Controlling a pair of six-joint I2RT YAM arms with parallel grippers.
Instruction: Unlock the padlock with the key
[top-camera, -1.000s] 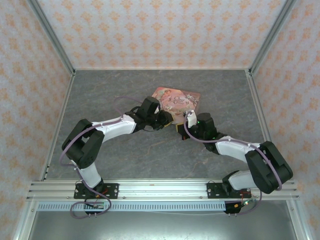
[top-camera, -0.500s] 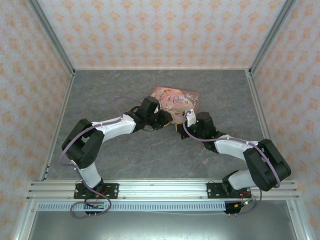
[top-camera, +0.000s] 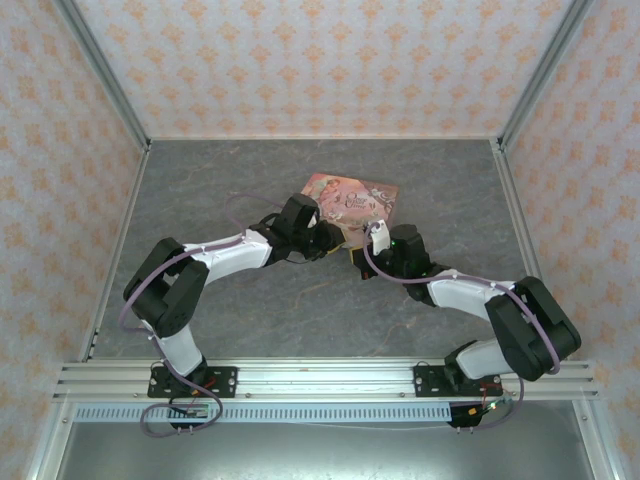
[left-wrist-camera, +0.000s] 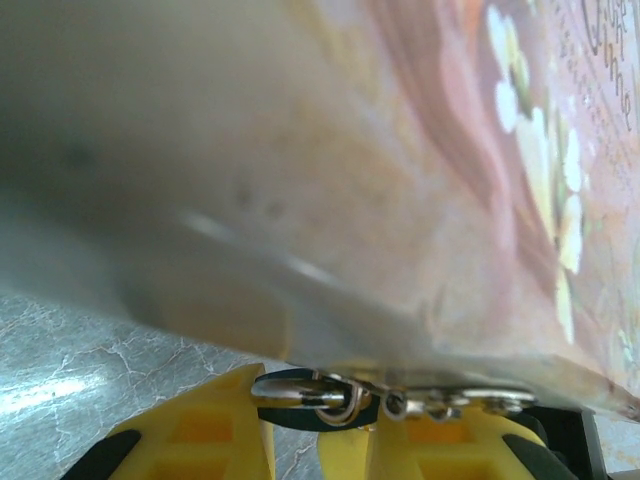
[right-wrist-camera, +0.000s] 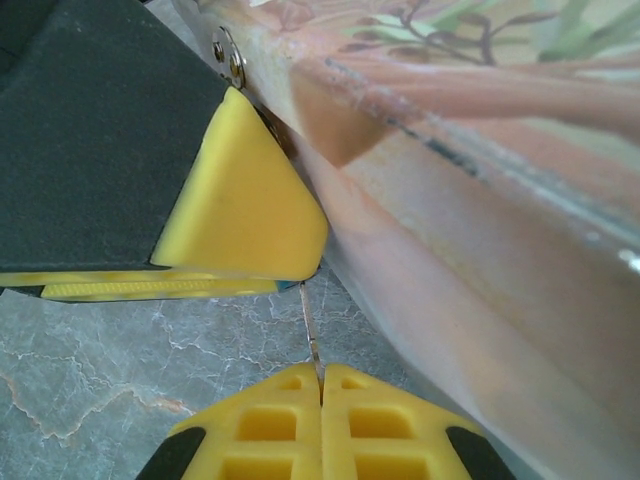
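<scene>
Left wrist: left gripper (left-wrist-camera: 320, 425) seemingly clamped on the padlock (left-wrist-camera: 300, 413) between its fingers, teal body mostly hidden behind the pink tin (left-wrist-camera: 400, 200). Right wrist: right gripper (right-wrist-camera: 321, 385) pinches the key (right-wrist-camera: 311, 325), pointing straight ahead. Overhead, both are too small to make out.

Black-jointed, white-linked left arm (top-camera: 228, 252) and right arm (top-camera: 462, 293), lilac cables, yellow jaws.

Grey marbled table (top-camera: 200, 185), pink picture tin (top-camera: 356, 197) near its middle
</scene>
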